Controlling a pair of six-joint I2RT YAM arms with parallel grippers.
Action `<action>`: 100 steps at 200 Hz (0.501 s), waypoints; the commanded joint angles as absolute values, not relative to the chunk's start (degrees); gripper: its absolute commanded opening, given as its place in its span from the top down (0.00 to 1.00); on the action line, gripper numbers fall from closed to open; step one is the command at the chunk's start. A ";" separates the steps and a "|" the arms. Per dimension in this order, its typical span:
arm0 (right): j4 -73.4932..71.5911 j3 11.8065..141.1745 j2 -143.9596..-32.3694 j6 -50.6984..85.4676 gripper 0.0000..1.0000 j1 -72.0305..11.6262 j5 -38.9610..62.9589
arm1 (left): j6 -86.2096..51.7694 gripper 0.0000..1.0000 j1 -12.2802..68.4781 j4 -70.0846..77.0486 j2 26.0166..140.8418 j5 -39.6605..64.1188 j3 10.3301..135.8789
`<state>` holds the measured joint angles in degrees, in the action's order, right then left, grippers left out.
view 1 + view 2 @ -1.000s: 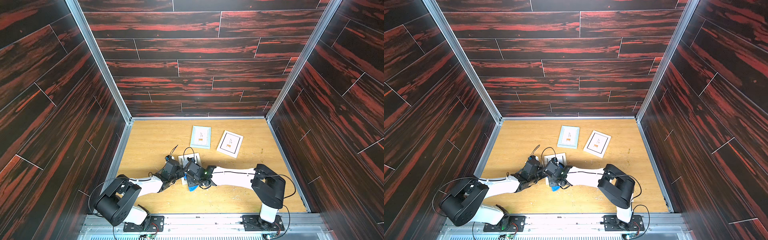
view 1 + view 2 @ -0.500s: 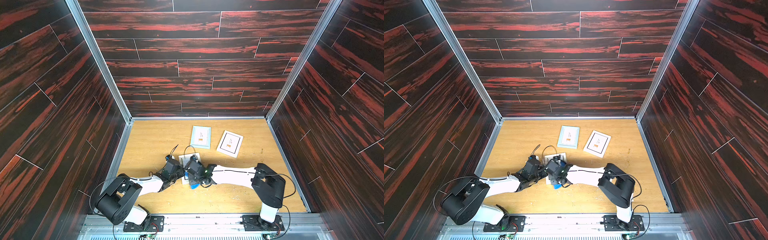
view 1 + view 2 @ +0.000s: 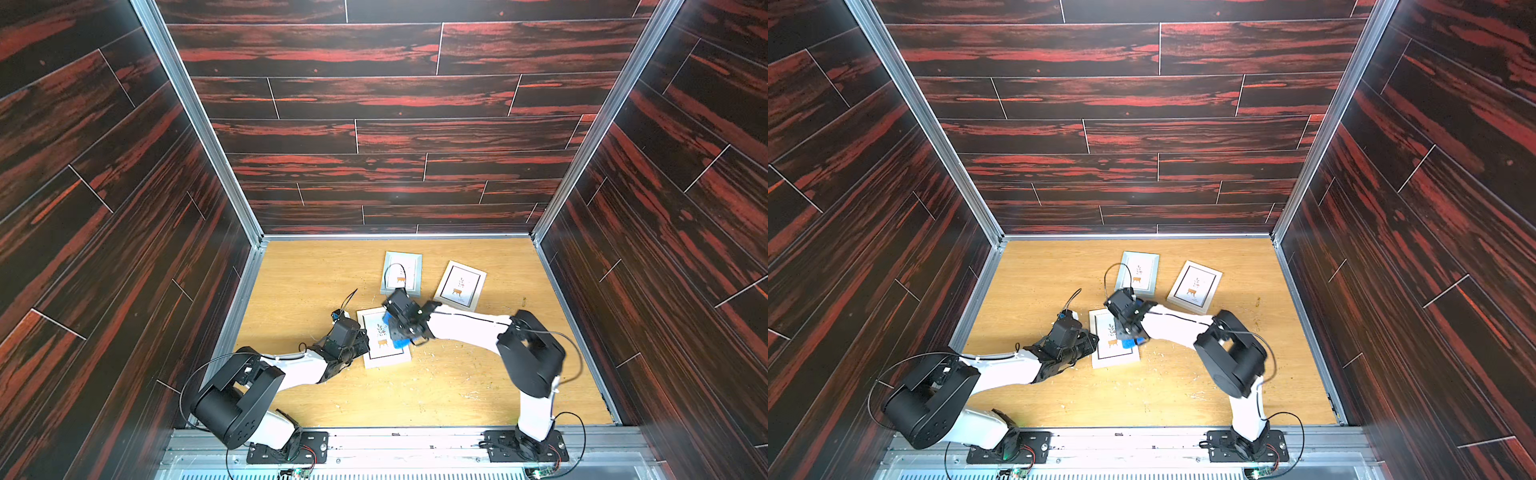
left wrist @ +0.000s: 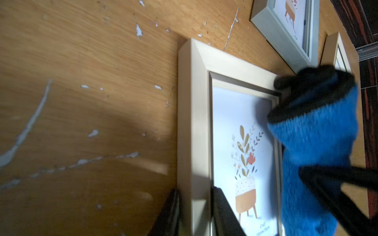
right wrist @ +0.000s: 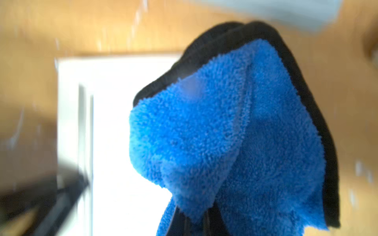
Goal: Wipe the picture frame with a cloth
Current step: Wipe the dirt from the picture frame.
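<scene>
On the wooden table point(image 3: 316, 274) the nearest picture frame point(image 3: 385, 360) lies flat; the left gripper point(image 4: 195, 191) is clamped on one side rail, likely to steady it; the bunched blue cloth point(image 4: 315, 143), pinched in the closed right gripper point(image 5: 194, 220), drapes onto the opposite rail for wiping.

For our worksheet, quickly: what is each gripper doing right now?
The left gripper is closed on an edge of the picture frame.
The right gripper is closed on the cloth.

Both top views looked down from high on the whole tabletop point(image 3: 307, 286), while 2 close wrist cameras shared the picture frame point(image 4: 194, 126).
</scene>
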<state>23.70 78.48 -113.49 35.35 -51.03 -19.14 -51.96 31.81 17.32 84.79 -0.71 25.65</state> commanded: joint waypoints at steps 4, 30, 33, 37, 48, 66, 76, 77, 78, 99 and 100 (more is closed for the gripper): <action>27.42 84.67 -119.04 32.36 1.00 -50.46 -20.96 | -51.58 0.73 31.89 4.14 88.23 -1.14 23.03; 27.36 78.37 -114.15 32.50 1.00 -52.33 -21.29 | -51.53 0.73 31.91 4.13 87.58 -1.32 22.77; 27.26 77.08 -113.12 32.64 1.00 -52.72 -21.45 | -51.58 0.73 31.93 4.13 87.58 -1.43 22.69; 27.19 75.24 -111.61 32.89 1.00 -53.29 -21.59 | -51.60 0.73 31.89 4.13 87.54 -1.41 22.68; 26.90 70.58 -107.95 33.91 1.00 -54.51 -21.84 | -51.68 0.73 31.95 4.30 87.63 -1.44 22.68; 25.67 66.28 -105.09 35.15 1.00 -55.12 -19.45 | -51.68 0.73 31.96 4.39 87.97 -1.32 22.76; 24.73 66.58 -105.90 34.79 1.00 -55.07 -19.96 | -51.64 0.73 31.93 4.63 88.13 -1.11 22.76; 24.63 66.78 -106.08 34.75 1.00 -55.04 -20.13 | -51.62 0.73 31.92 4.65 88.14 -1.08 22.76; 24.53 67.01 -106.30 34.69 1.00 -54.99 -20.22 | -51.56 0.73 31.95 4.65 88.15 -1.07 22.76; 25.01 75.44 -113.20 33.29 1.00 -52.97 -20.90 | -51.12 0.73 31.95 5.00 88.23 -0.67 22.68; 24.99 76.08 -113.55 33.21 1.00 -52.85 -20.86 | -51.14 0.73 31.93 5.01 88.24 -0.64 22.68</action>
